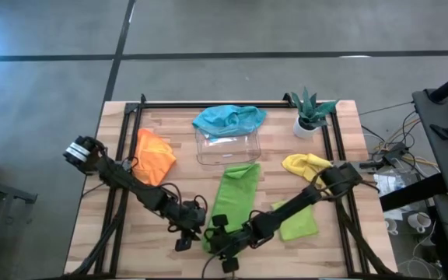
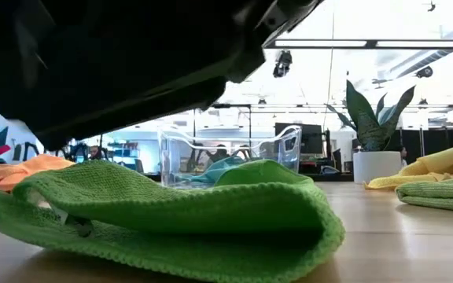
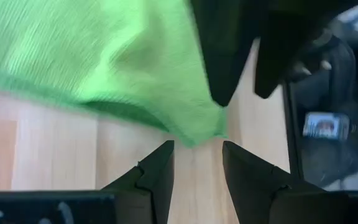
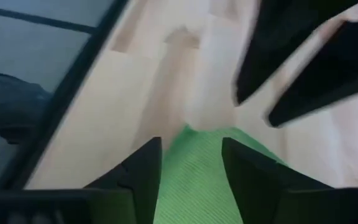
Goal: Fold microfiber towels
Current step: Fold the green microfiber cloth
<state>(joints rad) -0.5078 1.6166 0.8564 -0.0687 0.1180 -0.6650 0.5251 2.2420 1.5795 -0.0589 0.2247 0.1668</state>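
Towels lie scattered on the wooden table (image 1: 169, 233), and from left to right they run: an orange towel (image 1: 154, 155) near the left rail, a teal towel (image 1: 228, 118) draped over the back of a clear tray (image 1: 228, 146), a long green towel (image 1: 232, 198) in the middle, a yellow towel (image 1: 306, 164), and a second green towel (image 1: 298, 222) lying already folded to the right. A potted plant (image 1: 311, 113) stands at the far right corner.

Both arms meet at the near end of the long green towel. The left gripper (image 3: 197, 163) hovers just off its corner with fingers parted and nothing between them. The right gripper (image 4: 191, 163) sits over the same end, fingers apart with green cloth showing between them; whether they pinch it I cannot tell.

This looks like the middle of folding that towel: it lies doubled lengthwise, its rounded fold plain in the low view. The next move likely calls for a firm pinch on the near edge and a carry toward the far end.

Beyond the table is grey floor with dark lines, and an office room with ceiling lights.
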